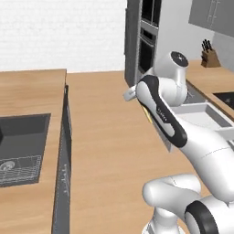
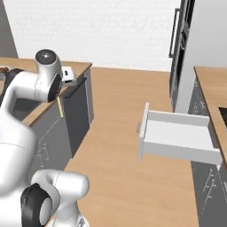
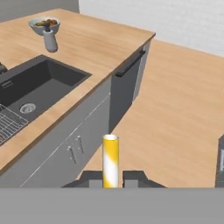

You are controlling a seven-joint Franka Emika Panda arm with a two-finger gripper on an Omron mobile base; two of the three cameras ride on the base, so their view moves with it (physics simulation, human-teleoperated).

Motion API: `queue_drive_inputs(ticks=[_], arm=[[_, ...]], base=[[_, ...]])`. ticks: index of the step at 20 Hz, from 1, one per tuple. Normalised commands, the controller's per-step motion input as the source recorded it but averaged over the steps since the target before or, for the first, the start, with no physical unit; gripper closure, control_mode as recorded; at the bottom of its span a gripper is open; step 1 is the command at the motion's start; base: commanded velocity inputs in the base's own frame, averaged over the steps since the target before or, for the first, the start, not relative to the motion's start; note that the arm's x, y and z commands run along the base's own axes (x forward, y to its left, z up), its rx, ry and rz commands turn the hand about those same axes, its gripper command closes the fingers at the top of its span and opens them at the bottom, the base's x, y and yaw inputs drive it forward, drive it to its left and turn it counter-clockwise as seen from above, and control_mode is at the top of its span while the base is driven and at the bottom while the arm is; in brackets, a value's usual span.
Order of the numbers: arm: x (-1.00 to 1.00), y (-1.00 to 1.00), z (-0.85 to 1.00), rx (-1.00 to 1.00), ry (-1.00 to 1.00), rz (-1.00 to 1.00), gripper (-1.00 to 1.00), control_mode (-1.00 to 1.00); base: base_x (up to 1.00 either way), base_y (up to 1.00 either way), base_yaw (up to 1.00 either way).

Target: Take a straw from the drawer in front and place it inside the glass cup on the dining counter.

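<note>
The straw (image 3: pixel 110 159), a pale yellow stick, stands between my gripper's (image 3: pixel 110 180) two finger tips, which are shut on it. From the right base it is a thin yellow line (image 2: pixel 60 107) hanging below the hand, over the floor beside the dining counter's (image 2: pixel 76 67) edge. The left base view has a short piece of the straw (image 1: pixel 147 114) showing behind the arm. The drawer (image 2: pixel 176 137) stands pulled open on the far side of the aisle, white interior bare. The dining counter (image 3: pixel 94 46) with its dark sink (image 3: pixel 41 85) lies ahead of the hand. The glass cup is out of view.
A bowl (image 3: pixel 43 22) and a grey soap dispenser (image 3: pixel 50 41) stand at the counter's far end. Grey cabinet doors (image 3: pixel 87 135) run below the counter edge. Wooden floor (image 2: pixel 119 133) spans the aisle between counter and drawer. A knife block (image 1: pixel 210 57) sits on the worktop.
</note>
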Motion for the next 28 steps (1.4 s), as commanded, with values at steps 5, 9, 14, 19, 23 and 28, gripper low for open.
queue_drive_inputs(ticks=[5,9,14,19,23,28], arm=[[0.0,0.0,0.0,0.0,0.0,0.0,1.0,1.0],[0.0,0.0,0.0,0.0,0.0,0.0,1.0,1.0],[0.0,0.0,0.0,0.0,0.0,0.0,1.0,1.0],[0.0,0.0,0.0,0.0,0.0,0.0,1.0,1.0],[0.0,0.0,0.0,0.0,0.0,0.0,1.0,1.0],[0.0,0.0,0.0,0.0,0.0,0.0,1.0,1.0]], base=[[-1.0,0.0,0.0],[-1.0,0.0,0.0],[-1.0,0.0,0.0],[-1.0,0.05,0.0],[-1.0,0.1,0.0],[-0.98,0.16,0.0]])
